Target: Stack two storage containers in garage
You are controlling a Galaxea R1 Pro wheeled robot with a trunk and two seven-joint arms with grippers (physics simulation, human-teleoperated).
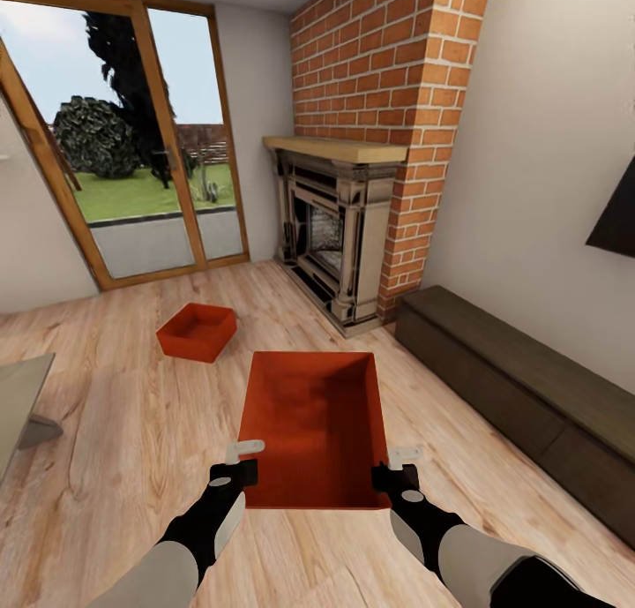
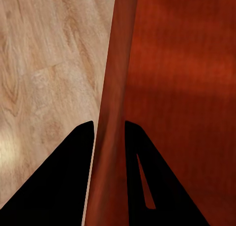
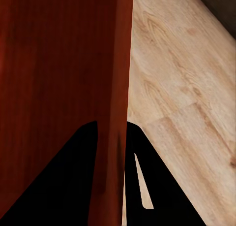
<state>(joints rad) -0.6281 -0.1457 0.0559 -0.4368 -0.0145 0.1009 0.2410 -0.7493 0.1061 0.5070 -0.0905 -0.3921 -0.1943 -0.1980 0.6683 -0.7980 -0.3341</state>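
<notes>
In the living room, on the plank floor (image 1: pixel 106 431): that's where everything sits right now, nowhere near the garage yet.

Near bin: one storage container (image 1: pixel 313 423) is right in front of the robot, open top up, held by both arms at its near end. Can't quite tell if it's off the floor or just resting on it, honestly.

Left claw (image 1: pixel 236 462): pinching the container's left wall, one finger inside and one outside. The left wrist view shows the thin wall (image 2: pixel 112 113) running straight between the two dark fingers (image 2: pixel 54 181).

Right claw (image 1: pixel 399 469): same deal, mirrored, nipped onto the right wall (image 3: pixel 115 88).

Why two arms: my guess is the walls are thin and the bin is long, so a grip on each side keeps it level for the trip.

Far bin: the second storage container (image 1: pixel 197 331) sits on the floor further off and to the left, well apart from the held one, toward the glass doors (image 1: pixel 150 131).

Count: two containers, two claws, one fireplace (image 1: pixel 339 228), one long low bench (image 1: pixel 520 396) along the right wall.

Progress: early days, I'd say; nothing moved out.
</notes>
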